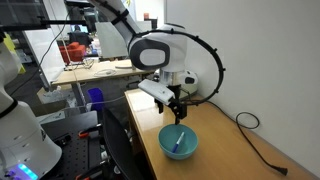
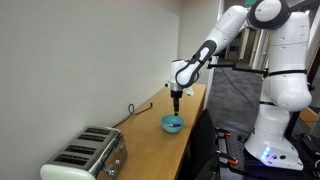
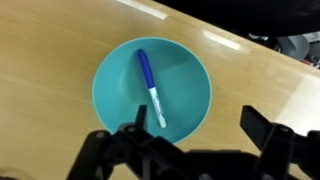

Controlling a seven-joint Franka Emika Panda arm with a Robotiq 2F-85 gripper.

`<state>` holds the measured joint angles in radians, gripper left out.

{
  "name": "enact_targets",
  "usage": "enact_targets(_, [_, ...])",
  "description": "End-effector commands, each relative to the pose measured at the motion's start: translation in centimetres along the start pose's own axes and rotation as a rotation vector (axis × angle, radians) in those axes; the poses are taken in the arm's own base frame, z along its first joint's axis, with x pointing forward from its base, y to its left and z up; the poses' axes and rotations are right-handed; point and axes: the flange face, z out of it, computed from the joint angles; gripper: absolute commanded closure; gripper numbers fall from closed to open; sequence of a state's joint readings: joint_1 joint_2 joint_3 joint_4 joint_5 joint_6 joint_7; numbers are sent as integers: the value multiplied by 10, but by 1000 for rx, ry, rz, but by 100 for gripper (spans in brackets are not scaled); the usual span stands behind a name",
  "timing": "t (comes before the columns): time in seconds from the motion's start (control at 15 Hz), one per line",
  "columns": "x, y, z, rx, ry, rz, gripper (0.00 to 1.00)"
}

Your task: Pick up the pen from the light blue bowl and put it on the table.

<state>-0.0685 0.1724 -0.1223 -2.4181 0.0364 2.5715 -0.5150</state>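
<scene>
"Pen (image 3: 150,88), item one: position?"

"Flat inside the light blue bowl (image 3: 115,100), near its middle, blue shaft uppermost in the wrist view and whitish end lowermost. In an exterior view the pen (image 1: 180,137) shows as a pale streak in the bowl (image 1: 168,146)."

"Bearing from the gripper (image 3: 192,125)?"

"Below it and apart. In the wrist view the pen sits toward the left-hand finger, off the midline. Its long axis runs nearly top to bottom, roughly across the line joining the fingers. The jaws stand wide and hold nothing."

"Requirement for the next move?"

"Judged: a small sideways shift to centre the shaft, then a straight descent. Little wrist turn seems needed. The curved bowl floor may let the pen roll."

"Surface?"

"Table (image 3: 50,60), light wood, with bare stretches on either side of the bowl for setting down."

"Surroundings?"

"Black cable (image 1: 255,135) trailing farther along the table. Toaster (image 2: 85,155) at one end, well apart from the bowl. White wall behind, cluttered workbench (image 1: 95,68) beyond."
</scene>
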Motion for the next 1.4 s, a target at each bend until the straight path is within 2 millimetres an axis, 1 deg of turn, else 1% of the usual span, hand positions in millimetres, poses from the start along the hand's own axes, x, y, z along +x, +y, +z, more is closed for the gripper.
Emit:
enact_targets(0.0, [26, 15, 29, -8, 28, -36, 0])
enact_targets(0.13, [38, 21, 49, -24, 24, -26, 0])
enact_targets(0.27, [46, 29, 67, -17, 11, -30, 0])
enact_targets(0.53, [48, 43, 95, -13, -25, -38, 0])
enact_targets(0.6, [48, 45, 100, -11, -34, -58, 1])
enact_targets(0.67, [48, 46, 105, -15, -42, -61, 6])
enact_targets(0.73, [48, 46, 110, -16, -48, -74, 7])
enact_targets(0.8, [48, 45, 113, -17, -53, -80, 12])
enact_targets(0.87, [48, 44, 117, -19, -59, -88, 9])
enact_targets(1.13, [50, 40, 128, -18, -79, -104, 10])
enact_targets(1.2, [50, 40, 131, -17, -83, -107, 13])
enact_targets(1.27, [50, 39, 133, -17, -86, -110, 35])
enact_targets(1.33, [50, 39, 135, -15, -88, -110, 37])
